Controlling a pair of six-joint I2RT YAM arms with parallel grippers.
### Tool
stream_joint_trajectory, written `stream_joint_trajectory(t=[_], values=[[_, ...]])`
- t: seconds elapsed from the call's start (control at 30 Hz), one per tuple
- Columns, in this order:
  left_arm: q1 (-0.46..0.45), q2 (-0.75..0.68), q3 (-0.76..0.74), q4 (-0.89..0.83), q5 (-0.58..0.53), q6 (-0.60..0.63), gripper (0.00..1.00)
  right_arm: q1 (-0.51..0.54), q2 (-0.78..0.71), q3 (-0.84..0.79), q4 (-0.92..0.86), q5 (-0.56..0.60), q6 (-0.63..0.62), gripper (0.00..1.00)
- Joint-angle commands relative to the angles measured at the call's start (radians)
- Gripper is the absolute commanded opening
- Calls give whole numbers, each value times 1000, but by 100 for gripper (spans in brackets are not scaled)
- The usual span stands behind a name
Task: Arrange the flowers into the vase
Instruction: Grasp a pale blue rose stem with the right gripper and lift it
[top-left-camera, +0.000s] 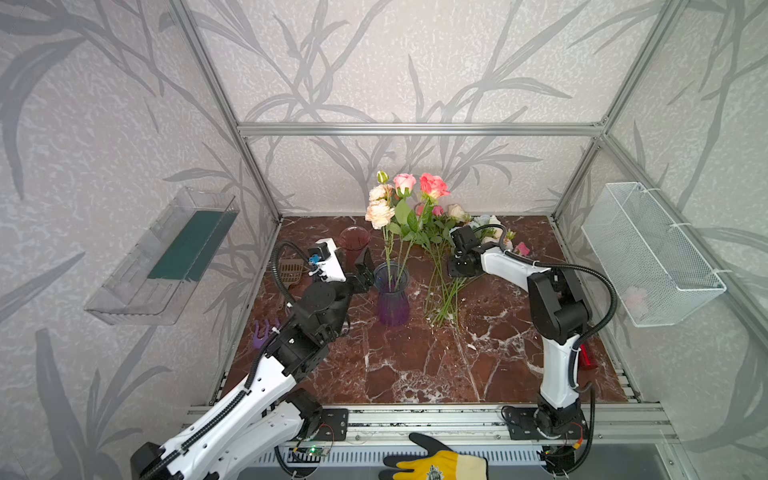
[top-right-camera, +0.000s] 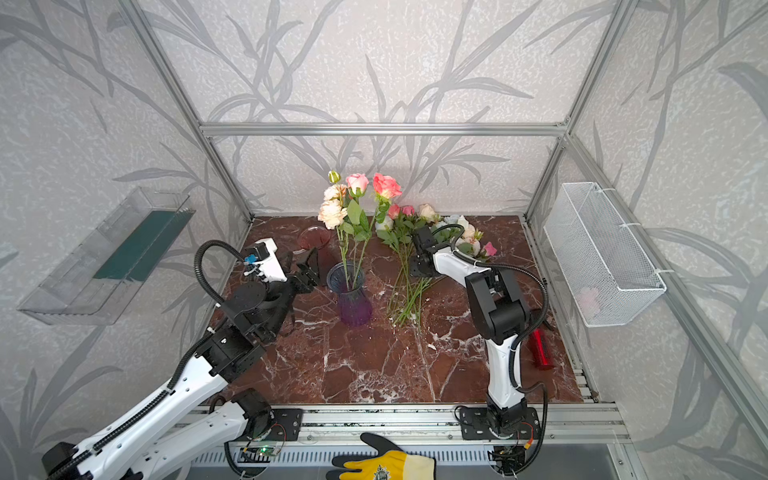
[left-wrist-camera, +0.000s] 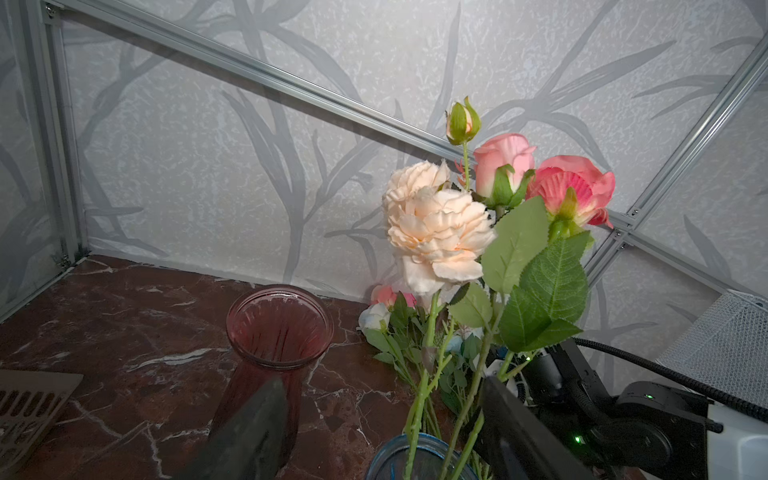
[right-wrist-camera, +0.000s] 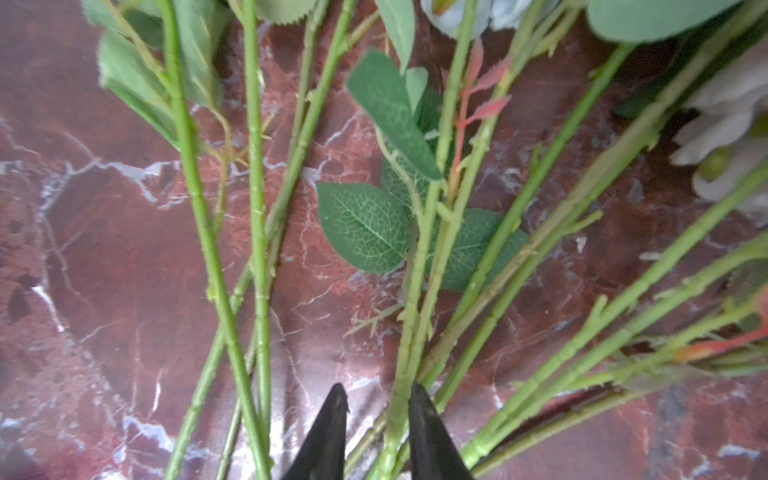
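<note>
A blue-purple glass vase (top-left-camera: 392, 301) (top-right-camera: 354, 299) stands mid-table and holds three flowers (top-left-camera: 399, 195) (left-wrist-camera: 440, 232) upright, with cream-peach, pink and coral heads. More flowers (top-left-camera: 446, 286) (top-right-camera: 409, 291) lie in a pile to its right, heads toward the back wall. My left gripper (top-left-camera: 368, 270) (left-wrist-camera: 382, 419) is open just left of the vase's rim (left-wrist-camera: 399, 446), and in the left wrist view the vase's stems stand between its fingers. My right gripper (right-wrist-camera: 378, 411) points down into the pile, jaws narrowly apart, with one green stem (right-wrist-camera: 399, 399) between them against one finger.
An empty red glass vase (top-left-camera: 354, 239) (left-wrist-camera: 278, 328) stands behind the left gripper. A brown slotted piece (top-left-camera: 291, 270) and a purple tool (top-left-camera: 264, 332) lie at the left edge, a red object (top-right-camera: 540, 345) at the right edge. A wire basket (top-left-camera: 652, 253) hangs right, a clear tray (top-left-camera: 166, 257) left. A glove rests in front.
</note>
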Motion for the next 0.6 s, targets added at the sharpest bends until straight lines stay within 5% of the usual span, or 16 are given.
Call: stream_joint_trajectory(t=[0.0,0.27,0.57], values=[[5,4,16,-5,16,-29,75,-5,27,41,-45,25,-12,28],[12,16,22,-13,34,-38,75,-17,41,43,-42,24,9,18],[19,15,23,-12,50,-44,75,-17,-112,-64,49,-19,57,6]])
